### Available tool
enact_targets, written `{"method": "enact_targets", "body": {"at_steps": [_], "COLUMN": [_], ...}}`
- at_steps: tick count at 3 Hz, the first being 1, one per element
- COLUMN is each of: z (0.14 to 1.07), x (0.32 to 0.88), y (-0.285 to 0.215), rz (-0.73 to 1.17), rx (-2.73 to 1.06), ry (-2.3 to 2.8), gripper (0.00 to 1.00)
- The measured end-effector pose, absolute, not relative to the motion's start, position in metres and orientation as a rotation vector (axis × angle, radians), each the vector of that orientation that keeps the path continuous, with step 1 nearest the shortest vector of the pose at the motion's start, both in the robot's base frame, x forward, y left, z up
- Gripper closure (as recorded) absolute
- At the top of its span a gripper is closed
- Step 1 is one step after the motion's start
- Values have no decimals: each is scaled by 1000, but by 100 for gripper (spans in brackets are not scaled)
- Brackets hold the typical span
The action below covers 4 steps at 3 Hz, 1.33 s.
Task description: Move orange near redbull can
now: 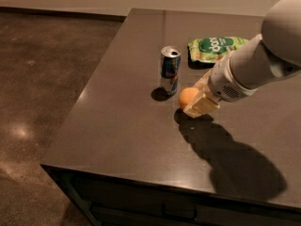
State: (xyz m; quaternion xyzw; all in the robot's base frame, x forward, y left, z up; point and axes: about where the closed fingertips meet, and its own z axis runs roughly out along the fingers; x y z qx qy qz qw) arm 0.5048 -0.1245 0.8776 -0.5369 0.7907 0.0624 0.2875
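Note:
The orange is a small round fruit held in my gripper, which is shut on it just above the dark table. The pale fingers clasp it from the right. The redbull can stands upright, blue and silver, a short way to the left of the orange and slightly further back. My white arm comes in from the upper right.
A green snack bag lies behind the gripper, to the right of the can. The table's left edge runs diagonally and its front edge is near the bottom of the view. The arm casts a large shadow at the front right.

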Motion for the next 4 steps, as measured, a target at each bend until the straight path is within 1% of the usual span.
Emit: {"method": "enact_targets", "body": {"at_steps": [1, 3, 4], "z": [867, 855, 856], "x": [519, 540, 539], "y": [-117, -106, -105], "rz": [182, 216, 216], "rx": [-1430, -1418, -1421], "ry": [2104, 2084, 2082], "gripper": [82, 36, 12]}}
